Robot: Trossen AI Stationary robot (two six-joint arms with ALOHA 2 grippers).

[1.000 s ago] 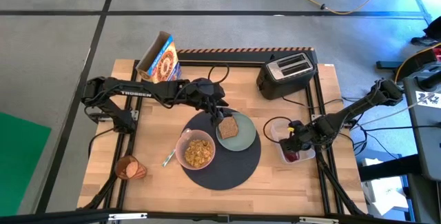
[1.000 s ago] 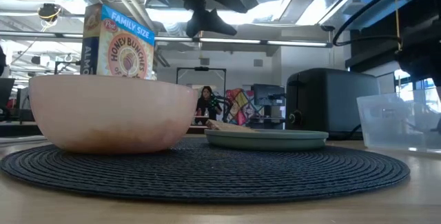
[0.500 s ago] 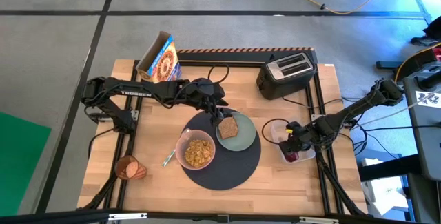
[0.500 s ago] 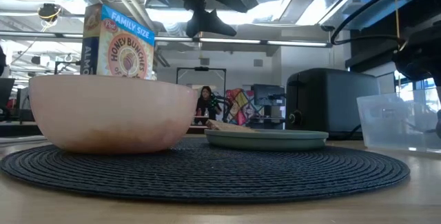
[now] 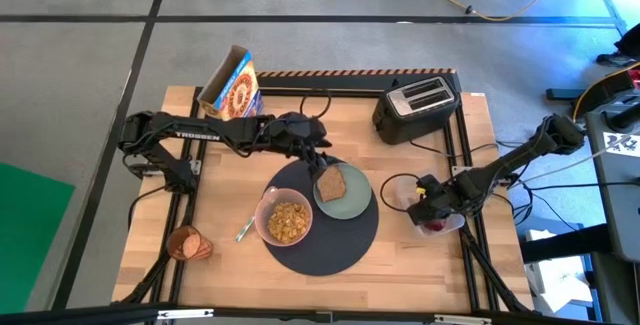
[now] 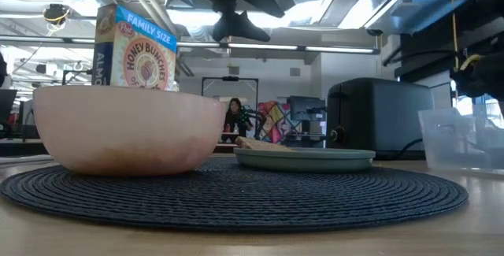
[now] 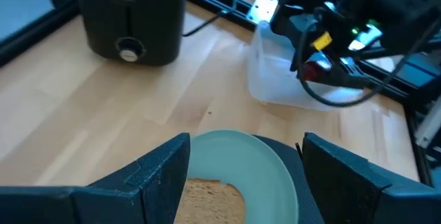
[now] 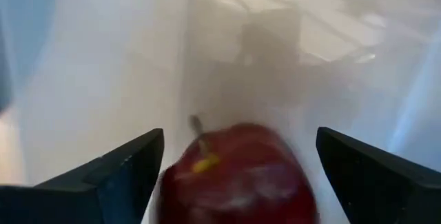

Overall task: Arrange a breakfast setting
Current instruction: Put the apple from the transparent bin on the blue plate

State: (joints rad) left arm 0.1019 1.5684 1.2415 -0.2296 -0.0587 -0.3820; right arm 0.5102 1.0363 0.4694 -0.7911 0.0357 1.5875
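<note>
Right hand point(image 5: 430, 208): reached down into the clear tub point(image 5: 400, 187) right of the mat point(image 5: 330, 250); fingers point(image 8: 117, 172) spread wide on either side of the red fruit point(image 8: 238, 176), which is not yet pinched.
Left hand point(image 5: 316, 157): held above the far edge of the mat, just beside the plate point(image 5: 358, 200); fingers point(image 7: 158, 172) spread, nothing held.
Red fruit: lying inside the tub, off the mat.
Toast point(image 5: 331, 181): laid on the pale-green plate, which sits on the far right part of the mat.
Bowl point(image 5: 285, 219): pink, filled with cereal, set on the left part of the mat.
Spoon point(image 5: 244, 229): on the table just left of the mat, near the bowl.
Cup point(image 5: 185, 244): amber, well left of the mat, apparently on its side.
Done: mat, bowl, plate and toast judged to be in place.
Left: the fruit is to be brought out of the tub; the cup probably moved nearer and stood up.
Writing: "FAMILY SIZE" and "HONEY BUNCHES" are read on the cereal box point(image 6: 135, 49) beyond the mat; "TROSSEN" is read on the left arm.
Toaster point(image 5: 416, 105): black, beyond the mat to the right, untouched.
</note>
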